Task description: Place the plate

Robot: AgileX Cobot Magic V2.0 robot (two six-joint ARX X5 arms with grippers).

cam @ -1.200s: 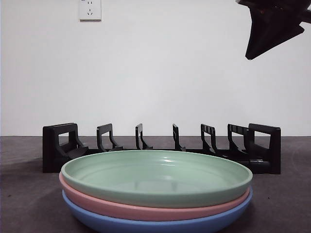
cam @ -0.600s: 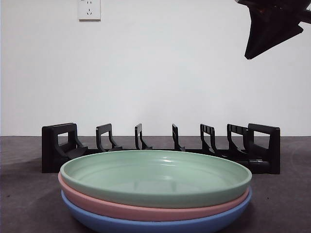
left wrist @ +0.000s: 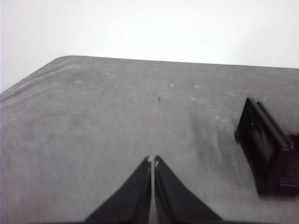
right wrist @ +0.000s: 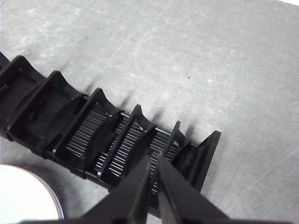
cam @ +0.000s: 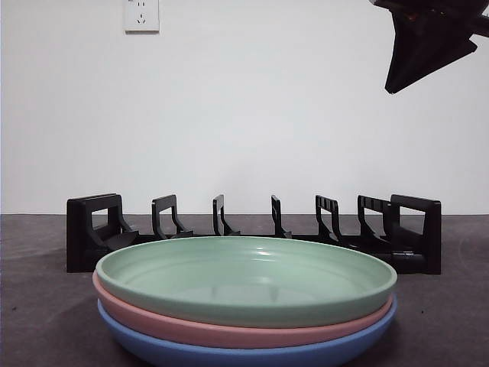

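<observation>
Three plates stacked on the bench before the rack [cam: 252, 229]: green plate [cam: 244, 279] topmost, none lifted. Unchanged over the last second. Right tool [right wrist: 153, 161] high above the rack, jaws closed, empty; left tool [left wrist: 153, 162] likewise, beside the rack's end.

Bare test bench in a lab-like room

A plain white wall [cam: 244, 115] with one power socket [cam: 142, 14] backs a dark grey table [left wrist: 93, 130]; only a black dish rack [cam: 252, 229] and three stacked plates [cam: 244, 306] sit on it.
</observation>
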